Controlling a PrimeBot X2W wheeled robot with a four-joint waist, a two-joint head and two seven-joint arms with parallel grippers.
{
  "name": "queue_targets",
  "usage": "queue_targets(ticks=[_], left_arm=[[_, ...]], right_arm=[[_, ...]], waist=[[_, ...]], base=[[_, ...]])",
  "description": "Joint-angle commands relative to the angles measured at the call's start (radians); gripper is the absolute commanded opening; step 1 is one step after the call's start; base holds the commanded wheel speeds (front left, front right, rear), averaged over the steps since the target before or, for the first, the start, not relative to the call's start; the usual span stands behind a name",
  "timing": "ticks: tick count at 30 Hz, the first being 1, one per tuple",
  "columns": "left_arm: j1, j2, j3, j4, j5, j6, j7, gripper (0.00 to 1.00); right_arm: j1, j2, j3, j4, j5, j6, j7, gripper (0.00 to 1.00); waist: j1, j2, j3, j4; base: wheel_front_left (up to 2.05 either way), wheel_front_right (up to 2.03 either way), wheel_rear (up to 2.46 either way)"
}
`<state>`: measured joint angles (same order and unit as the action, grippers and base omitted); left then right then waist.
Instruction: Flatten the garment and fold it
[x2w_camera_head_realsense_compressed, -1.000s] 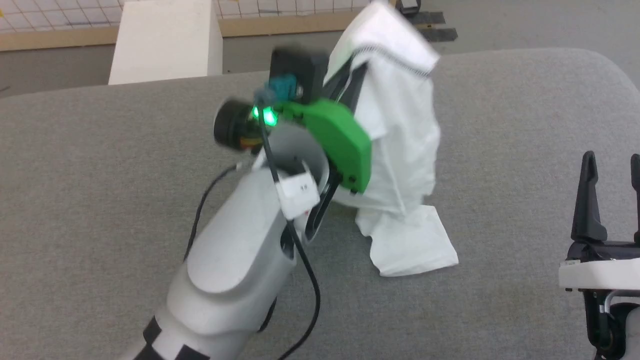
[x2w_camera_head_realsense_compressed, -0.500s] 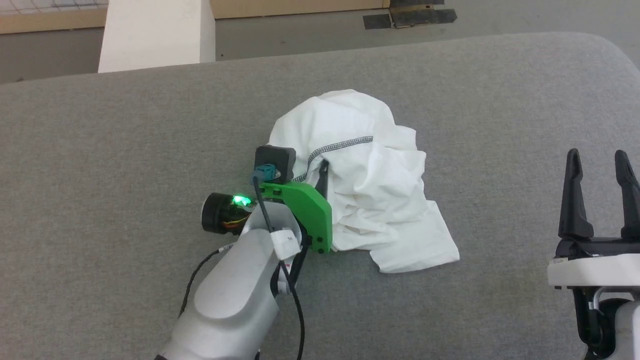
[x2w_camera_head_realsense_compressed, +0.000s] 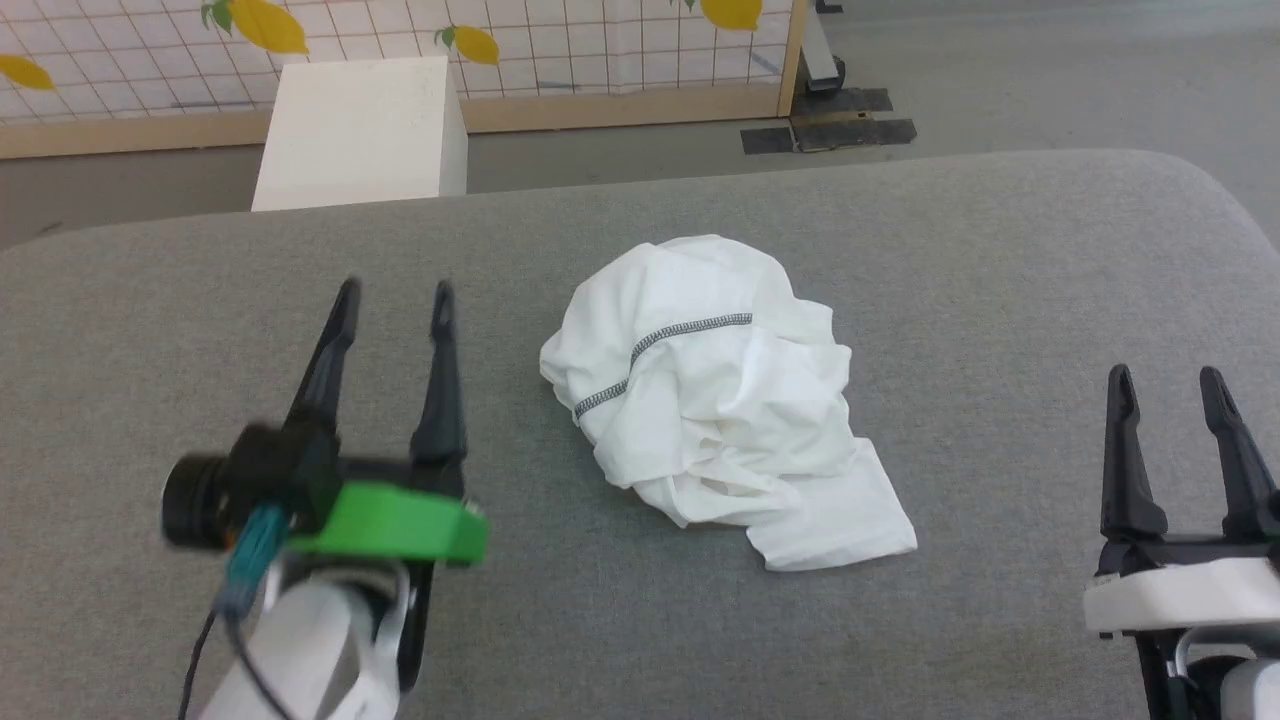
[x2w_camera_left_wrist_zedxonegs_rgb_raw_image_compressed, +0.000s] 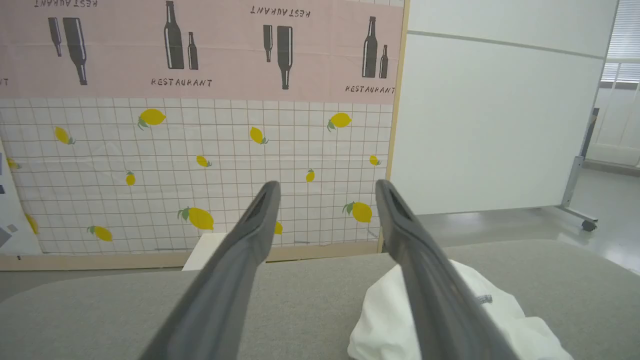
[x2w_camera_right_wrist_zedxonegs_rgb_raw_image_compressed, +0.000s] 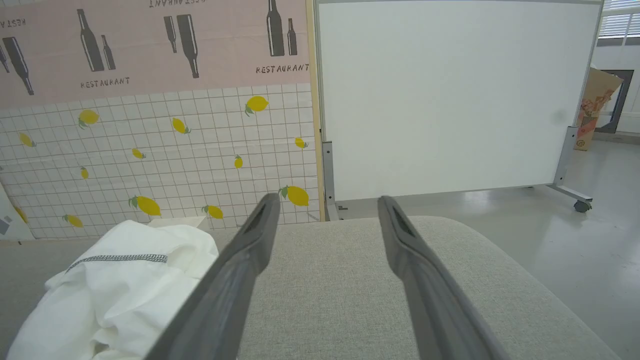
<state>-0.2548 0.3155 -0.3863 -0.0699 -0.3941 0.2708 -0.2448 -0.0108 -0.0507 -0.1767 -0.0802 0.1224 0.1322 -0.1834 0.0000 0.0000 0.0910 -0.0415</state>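
The garment (x2w_camera_head_realsense_compressed: 715, 400) is a white, crumpled heap with a grey-and-white stitched trim line, lying in the middle of the grey padded table (x2w_camera_head_realsense_compressed: 900, 250). One flat corner of it sticks out toward the front right. My left gripper (x2w_camera_head_realsense_compressed: 395, 300) hovers open to the left of the heap, apart from it, with nothing between its fingers. My right gripper (x2w_camera_head_realsense_compressed: 1165, 385) stands open at the lower right, well clear of the cloth. The left wrist view has the garment (x2w_camera_left_wrist_zedxonegs_rgb_raw_image_compressed: 385, 320) at lower right, behind the right finger. In the right wrist view the garment (x2w_camera_right_wrist_zedxonegs_rgb_raw_image_compressed: 110, 295) lies at lower left.
A white box (x2w_camera_head_realsense_compressed: 360, 130) stands beyond the table's far edge at upper left. Behind it runs a lemon-patterned grid partition (x2w_camera_head_realsense_compressed: 560, 40) with a wooden base. The table's right corner is rounded (x2w_camera_head_realsense_compressed: 1215, 200), and bare grey padding surrounds the heap.
My left gripper held the garment up, lowered it and let it go, so it fell into a heap. The gripper then drew back to the left, open. The head camera has shifted too.
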Motion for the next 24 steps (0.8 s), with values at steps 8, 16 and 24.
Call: queue_targets(ticks=[8,16,24], left_arm=[[0.375,-0.019,0.102,-0.183,0.145,0.104,-0.017,1.0],[0.377,-0.102,0.124,-0.181,0.189,0.043,-0.017,1.0],[0.338,-0.149,0.136,-0.15,0.224,-0.004,-0.017,1.0]], right_arm=[[0.06,0.0,-0.01,-0.036,-0.002,-0.002,0.028,1.0],[0.008,-0.016,0.071,-0.063,-0.023,-0.002,0.198,1.0],[-0.047,-0.109,0.131,0.015,0.036,-0.002,0.497,1.0]], waist=[[0.0,0.0,-0.019,0.025],[0.0,0.0,0.022,0.06],[0.0,0.0,0.102,0.104]], base=[[0.0,0.0,0.0],[0.0,0.0,0.0],[0.0,0.0,0.0]])
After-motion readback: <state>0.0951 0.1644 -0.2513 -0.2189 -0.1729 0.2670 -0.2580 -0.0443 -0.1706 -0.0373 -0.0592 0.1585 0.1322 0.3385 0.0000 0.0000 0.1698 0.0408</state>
